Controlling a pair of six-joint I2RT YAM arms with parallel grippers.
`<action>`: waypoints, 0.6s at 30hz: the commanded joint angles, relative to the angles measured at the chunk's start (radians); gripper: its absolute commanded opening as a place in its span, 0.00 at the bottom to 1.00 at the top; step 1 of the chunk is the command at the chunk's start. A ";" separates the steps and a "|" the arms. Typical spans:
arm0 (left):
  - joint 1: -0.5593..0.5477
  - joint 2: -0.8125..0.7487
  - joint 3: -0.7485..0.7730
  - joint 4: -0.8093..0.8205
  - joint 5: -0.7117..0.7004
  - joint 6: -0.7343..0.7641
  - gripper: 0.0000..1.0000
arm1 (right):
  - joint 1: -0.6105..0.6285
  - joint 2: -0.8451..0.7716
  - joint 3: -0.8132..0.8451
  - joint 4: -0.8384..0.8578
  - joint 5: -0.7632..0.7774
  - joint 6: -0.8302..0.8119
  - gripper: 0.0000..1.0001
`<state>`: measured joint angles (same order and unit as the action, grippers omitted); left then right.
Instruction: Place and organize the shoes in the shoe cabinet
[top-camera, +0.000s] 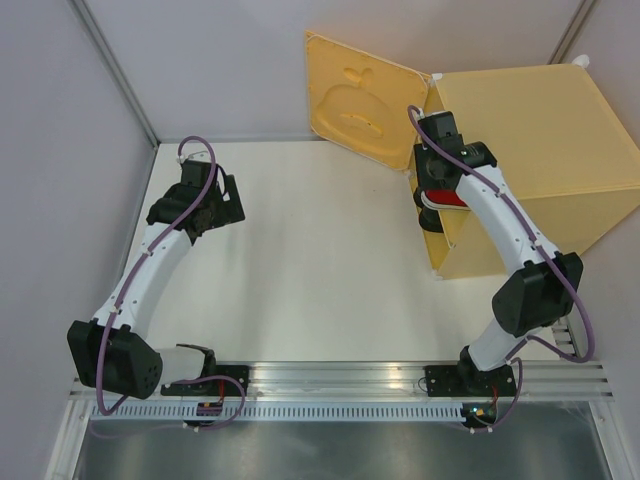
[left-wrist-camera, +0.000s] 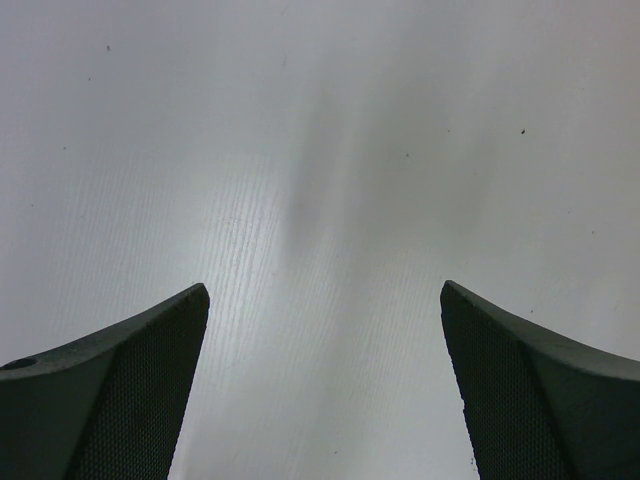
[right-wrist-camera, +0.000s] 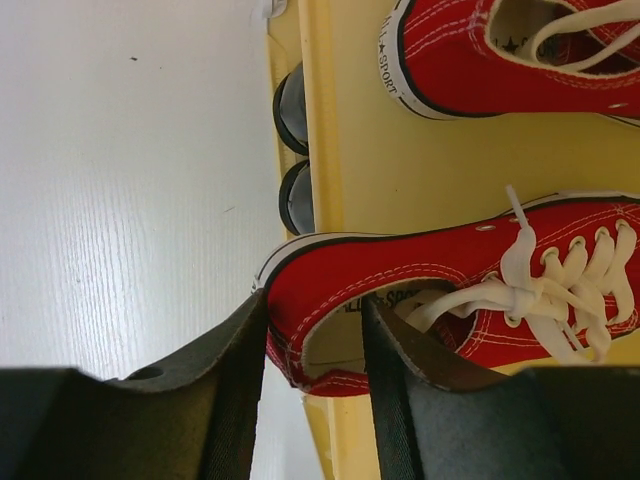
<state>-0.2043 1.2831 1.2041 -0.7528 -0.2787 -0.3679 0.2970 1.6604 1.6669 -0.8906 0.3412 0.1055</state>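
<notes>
**Right pincer.** My right pincer (right-wrist-camera: 312, 310) stands at the mouth of the cabinet with its jaws parted. One finger is outside the heel of a small red canvas sneaker with white laces (right-wrist-camera: 450, 280) and the other is inside its opening. A strip of insole shows between the inner finger and the heel wall, so I judge the shoe released rather than clenched.

**Left pincer.** My left pincer (left-wrist-camera: 322, 290) hangs spread wide over the bare white worktop (top-camera: 320, 260), holding nothing.

**Container and contents.** The large yellow-orange plastic cube cabinet (top-camera: 530, 140) stands at the far right of the worktop. Its door panel embossed with an apple shape (top-camera: 360, 100) is swung wide open.
- The sneaker at my fingers lies on a yellow shelf, and its heel overhangs the front edge towards the worktop.
- The matching second red sneaker (right-wrist-camera: 470, 50) lies on the same shelf, beside the first but apart from it.
- Two rounded ends of the glossy black leather dress shoes (right-wrist-camera: 292, 110) show under the shelf edge. I take them to be stowed on the level below, but the rest of them is hidden.

**Progress.** No shoe is visible on the worktop, so I judge placement essentially complete. What appears to remain is to withdraw my pincer, perhaps nudge the overhanging heel inward, and close the door if that is required.
</notes>
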 joint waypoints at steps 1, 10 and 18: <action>-0.001 0.005 0.000 0.033 0.013 0.037 0.99 | 0.011 -0.069 0.019 0.036 0.064 -0.009 0.48; -0.001 0.004 0.000 0.033 0.019 0.037 0.99 | 0.063 -0.117 -0.047 0.102 0.119 -0.017 0.23; -0.001 0.002 0.000 0.033 0.027 0.038 0.99 | 0.070 -0.094 -0.035 0.085 0.084 0.007 0.26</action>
<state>-0.2043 1.2831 1.2041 -0.7528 -0.2611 -0.3679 0.3626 1.5661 1.6287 -0.8227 0.4168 0.1009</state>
